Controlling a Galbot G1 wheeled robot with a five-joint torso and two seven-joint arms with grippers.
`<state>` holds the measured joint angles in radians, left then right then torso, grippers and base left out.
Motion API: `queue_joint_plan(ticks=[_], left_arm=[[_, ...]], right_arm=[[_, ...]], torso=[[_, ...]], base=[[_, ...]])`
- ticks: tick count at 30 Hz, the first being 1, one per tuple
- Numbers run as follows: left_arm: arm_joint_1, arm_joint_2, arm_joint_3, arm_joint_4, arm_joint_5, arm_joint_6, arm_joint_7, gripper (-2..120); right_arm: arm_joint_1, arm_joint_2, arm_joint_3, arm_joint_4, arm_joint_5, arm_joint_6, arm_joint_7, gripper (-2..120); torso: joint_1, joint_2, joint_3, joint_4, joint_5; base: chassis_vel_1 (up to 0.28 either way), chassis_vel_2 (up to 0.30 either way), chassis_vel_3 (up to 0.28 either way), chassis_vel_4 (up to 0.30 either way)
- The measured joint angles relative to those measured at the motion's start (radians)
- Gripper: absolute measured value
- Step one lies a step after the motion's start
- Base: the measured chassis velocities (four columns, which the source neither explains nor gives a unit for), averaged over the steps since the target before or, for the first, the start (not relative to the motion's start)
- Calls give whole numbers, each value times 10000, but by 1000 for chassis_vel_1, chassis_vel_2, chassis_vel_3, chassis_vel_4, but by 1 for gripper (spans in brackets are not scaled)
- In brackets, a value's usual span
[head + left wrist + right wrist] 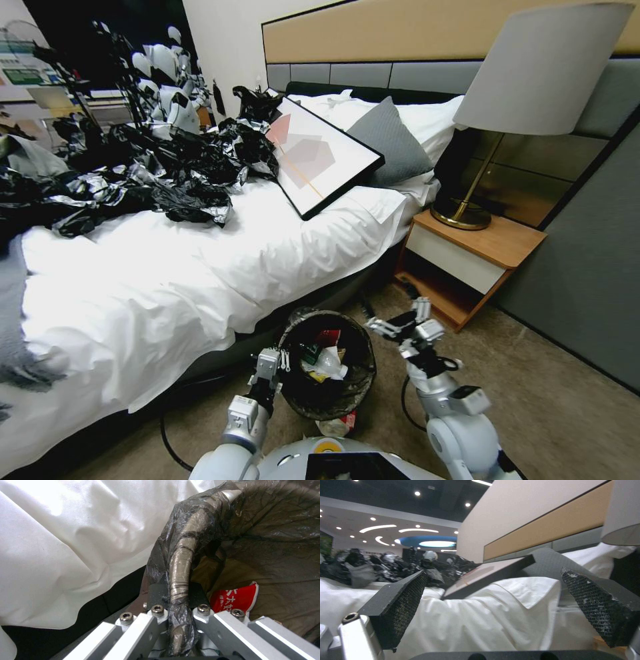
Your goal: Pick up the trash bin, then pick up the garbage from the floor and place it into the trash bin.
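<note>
I have the trash bin (327, 363) low in the middle of the head view, just in front of the robot's body and beside the edge of the bed (200, 267), with its black liner folded over the rim. Inside I can make out a red wrapper (327, 337), a pale crumpled piece (330, 363) and something yellow under it; I can't tell the rest apart. One more red-and-white scrap (340, 423) lies on the carpet (553, 400) just below the bin, touching or nearly touching its wall. My left gripper (269, 368) sits at the bin's left rim, and the left wrist view settles what the head view leaves unclear: the fingers are closed tight on the bag-covered rim (180, 562), one outside the bin and one inside, with the red wrapper (235, 600) lying just past the inner one against the liner. My right gripper (405, 326) hangs to the right of the bin, near its rim but apart from it, in front of the nightstand (480, 257). Its wrist view shows both pads (403, 602) spread wide with nothing between them, facing the white bedding, the tilted picture frame (490, 576) and the heap of black bags (386, 567) farther back, the last two of which the left wrist view doesn't take in.
</note>
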<state>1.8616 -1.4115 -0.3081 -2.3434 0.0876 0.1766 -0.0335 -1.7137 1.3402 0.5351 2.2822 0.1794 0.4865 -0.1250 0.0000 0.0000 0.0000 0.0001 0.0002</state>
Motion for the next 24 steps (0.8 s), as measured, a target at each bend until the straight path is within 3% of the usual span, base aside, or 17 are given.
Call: queue_joint_plan(ticks=[11,24], left_arm=[[-59,-32,-81,-37,-139,15,-9,1],[-12,-77,-110,-104,-138,16,-12,1]], right_arm=[[-353,398,539,-1142,241,798,-93,100],[-304,547,425,-1644,229,969,-227,100]], torso=[[0,0,0,-1,-1],[0,-1,0,-1,-3]], base=[[0,0,0,0],[0,0,0,0]])
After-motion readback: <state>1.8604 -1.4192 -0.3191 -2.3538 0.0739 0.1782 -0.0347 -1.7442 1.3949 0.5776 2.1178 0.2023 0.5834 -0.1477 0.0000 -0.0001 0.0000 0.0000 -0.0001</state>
